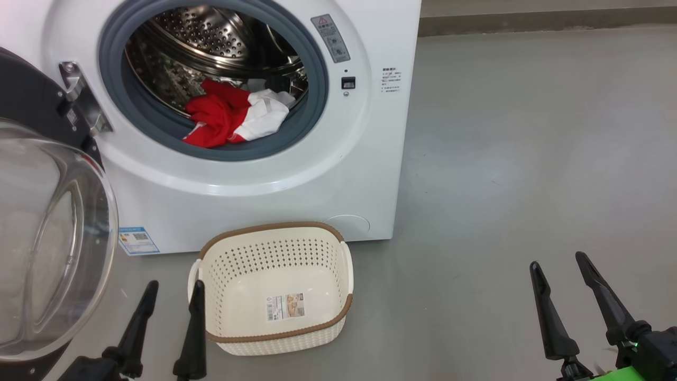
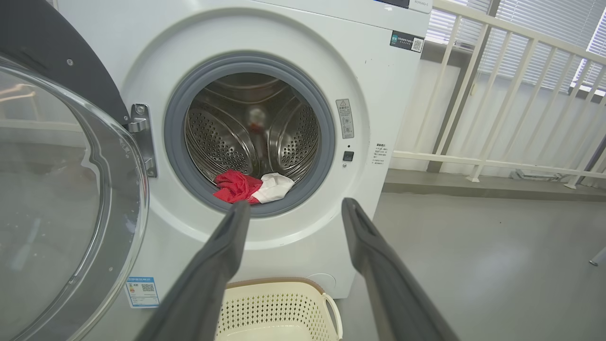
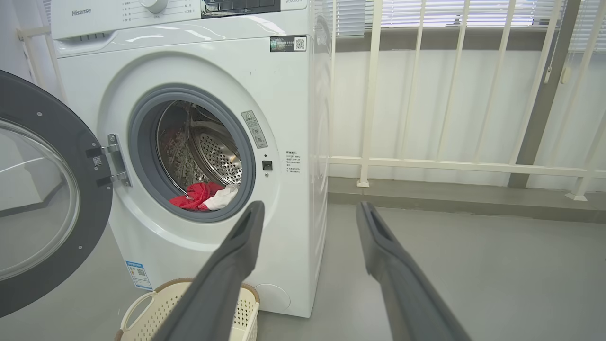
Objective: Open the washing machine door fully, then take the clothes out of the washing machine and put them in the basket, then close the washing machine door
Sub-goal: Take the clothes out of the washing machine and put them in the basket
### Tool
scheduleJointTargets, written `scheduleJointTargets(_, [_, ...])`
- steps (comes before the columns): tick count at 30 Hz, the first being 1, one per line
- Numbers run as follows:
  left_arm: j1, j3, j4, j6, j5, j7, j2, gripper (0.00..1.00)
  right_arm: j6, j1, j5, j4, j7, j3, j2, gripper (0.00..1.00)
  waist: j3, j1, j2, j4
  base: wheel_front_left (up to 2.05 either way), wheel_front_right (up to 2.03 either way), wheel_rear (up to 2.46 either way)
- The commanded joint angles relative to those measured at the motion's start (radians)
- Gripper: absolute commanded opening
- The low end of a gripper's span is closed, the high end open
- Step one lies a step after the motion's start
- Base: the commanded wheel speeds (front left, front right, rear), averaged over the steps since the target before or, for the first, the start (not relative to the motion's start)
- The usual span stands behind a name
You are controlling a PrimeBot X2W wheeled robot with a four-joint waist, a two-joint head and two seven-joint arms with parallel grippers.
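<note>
Red-and-white clothes (image 1: 232, 114): one heap, drum lip of washing machine (image 1: 264, 196). One basket (image 1: 270, 226), empty. One washing machine door (image 1: 53, 238), swung wide. I see left gripper (image 1: 176, 284), right gripper (image 1: 558, 260) spread, empty; floor (image 1: 529, 159) open rightward.

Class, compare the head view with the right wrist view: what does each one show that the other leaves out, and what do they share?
Head view, not the right wrist view: the paper label on the floor of the basket. Right wrist view, not the head view: the control dial, the white railing and the window blinds. Both: the washing machine with its door swung open, red and white clothes in the drum, and the basket on the floor in front.
</note>
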Motion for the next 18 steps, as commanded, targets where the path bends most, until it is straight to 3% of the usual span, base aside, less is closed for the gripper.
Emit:
scheduleJointTargets(1, [-0.015, 0.032, -0.027, 0.012, 0.009, 0.001, 0.02, 1.0, 0.005, -0.018, 0.007, -0.03, -0.002, 0.015, -0.015, 1.0, 0.001, 0.0, -0.0001, 0.002, 0.0, 0.0, 0.0])
scheduleJointTargets(9, [-0.028, 0.014, -0.034, 0.014, 0.02, 0.013, 0.026, 1.0, 0.005, -0.019, 0.011, -0.027, -0.002, 0.017, -0.015, 1.0, 0.005, 0.0, -0.0001, 0.005, 0.55, -0.55, 0.0])
scheduleJointTargets(18, [-0.034, 0.012, -0.039, 0.025, 0.025, 0.012, 0.028, 1.0, 0.005, -0.023, 0.015, -0.024, -0.001, 0.021, -0.015, 1.0, 0.014, 0.0, -0.0001, 0.009, 1.64, -1.64, 0.0])
